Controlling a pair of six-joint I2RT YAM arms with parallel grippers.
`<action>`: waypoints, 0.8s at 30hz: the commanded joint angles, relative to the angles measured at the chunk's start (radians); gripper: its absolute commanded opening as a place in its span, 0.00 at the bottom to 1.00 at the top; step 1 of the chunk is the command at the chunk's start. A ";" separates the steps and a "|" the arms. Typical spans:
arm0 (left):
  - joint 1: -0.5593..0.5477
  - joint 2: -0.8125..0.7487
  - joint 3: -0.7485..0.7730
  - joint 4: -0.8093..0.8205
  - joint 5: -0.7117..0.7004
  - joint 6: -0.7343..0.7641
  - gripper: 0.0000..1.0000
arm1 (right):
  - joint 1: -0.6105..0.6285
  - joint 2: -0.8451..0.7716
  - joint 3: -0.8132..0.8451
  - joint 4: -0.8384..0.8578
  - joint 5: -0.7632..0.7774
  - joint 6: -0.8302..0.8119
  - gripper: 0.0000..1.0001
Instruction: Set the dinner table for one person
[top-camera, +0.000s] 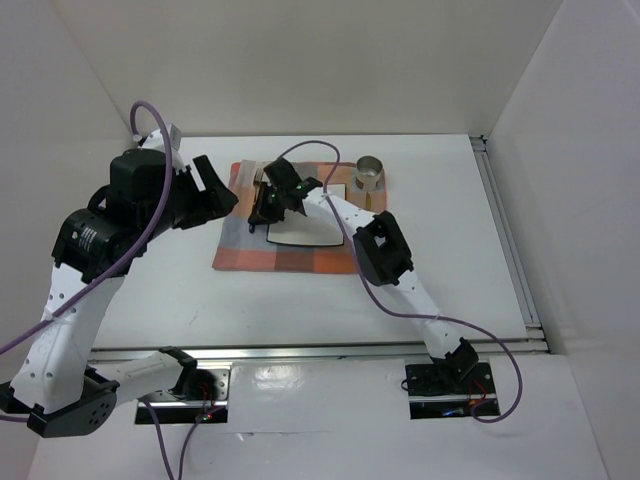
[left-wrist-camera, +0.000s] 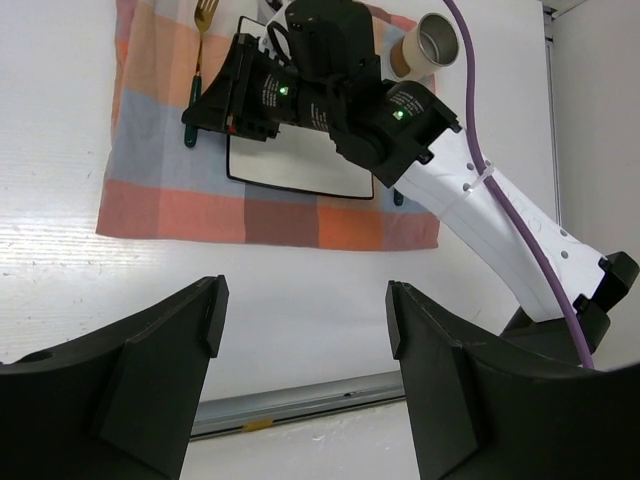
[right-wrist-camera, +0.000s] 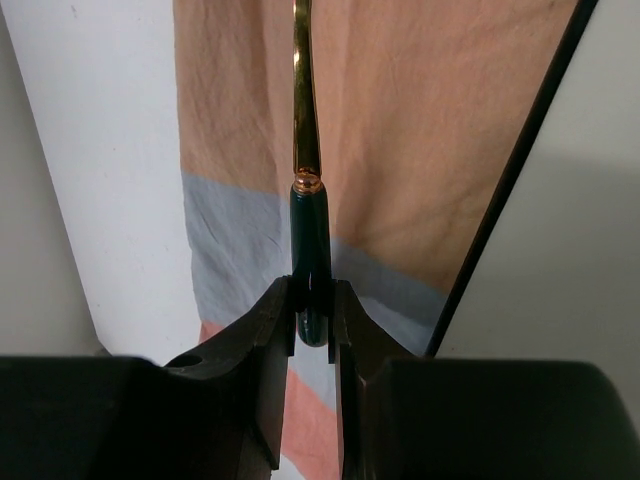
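Fork lies at the plate's nine o'clock, over the cloth on the bench. It looks light, stiff and slick, likely to twist. The right gripper has its jaws pinching the green handle's end; nearer the neck seems steadier. The left gripper hangs with jaws spread, empty.

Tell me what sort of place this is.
Probably a robot test cell, not a home: two arms bolted to a bare white tabletop, plain white walls close around it, and a staged place setting of checked cloth, plate, fork and cup.
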 joint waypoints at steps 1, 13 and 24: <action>0.003 -0.013 0.025 0.003 -0.022 0.010 0.82 | 0.030 -0.063 -0.053 0.046 -0.020 0.034 0.00; 0.003 -0.013 0.025 0.003 -0.033 0.028 0.83 | 0.048 -0.103 -0.087 0.019 0.026 0.043 0.21; 0.003 -0.022 0.015 0.003 -0.024 0.038 0.83 | 0.058 -0.158 -0.098 0.017 0.048 0.034 0.51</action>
